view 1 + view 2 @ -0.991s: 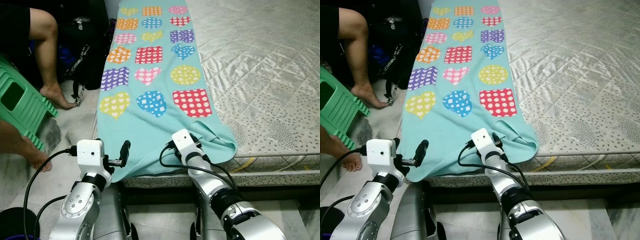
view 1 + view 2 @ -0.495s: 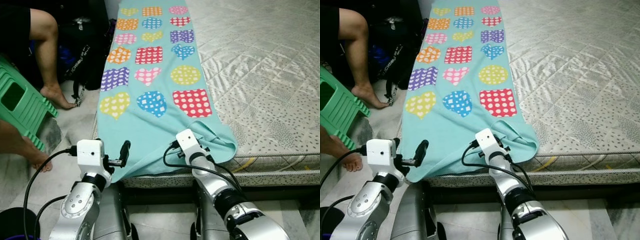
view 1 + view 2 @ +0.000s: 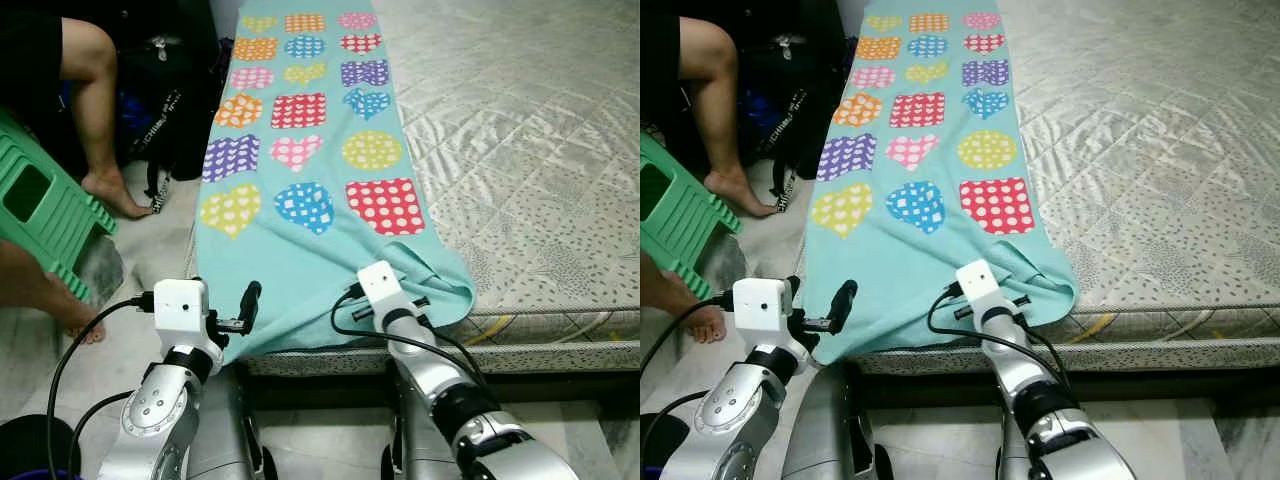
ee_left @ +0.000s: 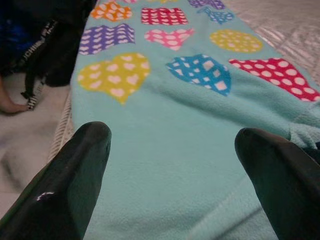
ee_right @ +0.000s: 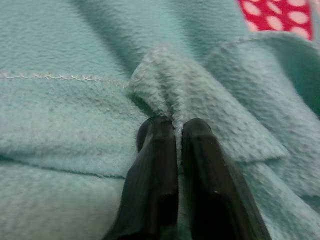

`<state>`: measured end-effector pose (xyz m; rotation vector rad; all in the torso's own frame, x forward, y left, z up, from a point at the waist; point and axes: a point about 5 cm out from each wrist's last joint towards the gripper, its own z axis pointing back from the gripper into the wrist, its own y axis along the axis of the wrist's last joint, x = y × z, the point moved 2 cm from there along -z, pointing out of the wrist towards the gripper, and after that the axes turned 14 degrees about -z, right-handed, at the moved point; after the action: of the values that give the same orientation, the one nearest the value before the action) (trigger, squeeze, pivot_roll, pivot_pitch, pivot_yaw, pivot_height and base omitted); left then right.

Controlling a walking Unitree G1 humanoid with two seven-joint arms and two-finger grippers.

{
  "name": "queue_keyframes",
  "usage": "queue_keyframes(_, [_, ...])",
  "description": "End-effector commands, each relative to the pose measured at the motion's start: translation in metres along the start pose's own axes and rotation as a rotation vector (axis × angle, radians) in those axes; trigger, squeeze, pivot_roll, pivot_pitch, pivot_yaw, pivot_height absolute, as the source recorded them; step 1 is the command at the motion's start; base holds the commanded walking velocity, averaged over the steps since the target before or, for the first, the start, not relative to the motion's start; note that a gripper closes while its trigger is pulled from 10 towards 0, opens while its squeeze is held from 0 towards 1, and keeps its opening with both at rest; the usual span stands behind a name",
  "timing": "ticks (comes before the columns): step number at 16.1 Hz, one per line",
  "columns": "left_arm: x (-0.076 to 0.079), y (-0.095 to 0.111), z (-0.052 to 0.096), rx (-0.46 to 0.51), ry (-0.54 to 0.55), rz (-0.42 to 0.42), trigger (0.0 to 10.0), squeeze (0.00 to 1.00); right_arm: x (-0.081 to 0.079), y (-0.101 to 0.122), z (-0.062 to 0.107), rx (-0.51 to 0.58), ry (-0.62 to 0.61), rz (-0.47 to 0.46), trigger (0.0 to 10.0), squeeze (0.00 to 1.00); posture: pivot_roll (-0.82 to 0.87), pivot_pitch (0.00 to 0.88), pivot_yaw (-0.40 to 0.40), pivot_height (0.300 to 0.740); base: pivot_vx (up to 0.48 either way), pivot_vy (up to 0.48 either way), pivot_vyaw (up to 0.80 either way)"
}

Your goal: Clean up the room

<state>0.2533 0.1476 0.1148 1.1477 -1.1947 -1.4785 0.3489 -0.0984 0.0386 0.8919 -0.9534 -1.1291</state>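
A: Blanket first. Where is the soft teal fleece blanket with bright spotty hearts and shapes [image 3: 310, 150]?

B: It lies flat along the left side of the grey quilted mattress [image 3: 520, 150], and its near end hangs over the edge.

A: What is the right gripper [image 5: 175, 137] doing?

B: Its two black fingers are squeezed together on a bunched-up fold at the near right corner.

A: And the left gripper [image 4: 172, 142]?

B: It is wide apart, holding nothing, at the near left edge.
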Motion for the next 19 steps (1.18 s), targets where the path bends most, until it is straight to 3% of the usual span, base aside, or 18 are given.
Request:
queue_keyframes(1, [0.002,-0.001,0.003,-0.009,-0.039,0.028,10.0,0.00,0.011,-0.006,0.002,-0.013,-0.036,-0.040,0.0,0.00,-0.03,0.097,0.060,0.521,0.000,0.000,0.00])
queue_keyframes(6, [0.006,-0.003,0.004,-0.019,-0.073,0.018,10.0,0.00,0.033,-0.004,0.010,0.023,-0.086,-0.111,0.0,0.00,-0.03,0.096,0.063,0.521,0.000,0.000,0.00])
queue_keyframes(9, [0.005,-0.003,0.005,-0.022,-0.078,0.017,10.0,0.00,0.048,-0.004,0.027,0.035,-0.088,-0.158,0.0,0.00,-0.04,0.099,0.064,0.521,0.000,0.000,0.00])
queue_keyframes(12, [0.005,-0.003,0.005,-0.024,-0.081,0.013,10.0,0.00,0.050,-0.007,0.046,0.005,-0.038,-0.197,0.0,0.00,-0.04,0.100,0.065,0.521,0.000,0.000,0.00])
queue_keyframes(14, [0.006,-0.004,0.005,-0.027,-0.085,0.011,10.0,0.00,0.047,-0.010,0.064,-0.035,0.021,-0.233,0.0,0.00,-0.04,0.101,0.066,0.521,0.000,0.000,0.00])
queue_keyframes(19, [0.007,-0.006,0.005,-0.036,-0.104,0.007,10.0,0.00,0.012,-0.021,0.099,-0.177,0.261,-0.303,0.0,0.00,-0.05,0.102,0.074,0.521,0.000,0.000,0.00])
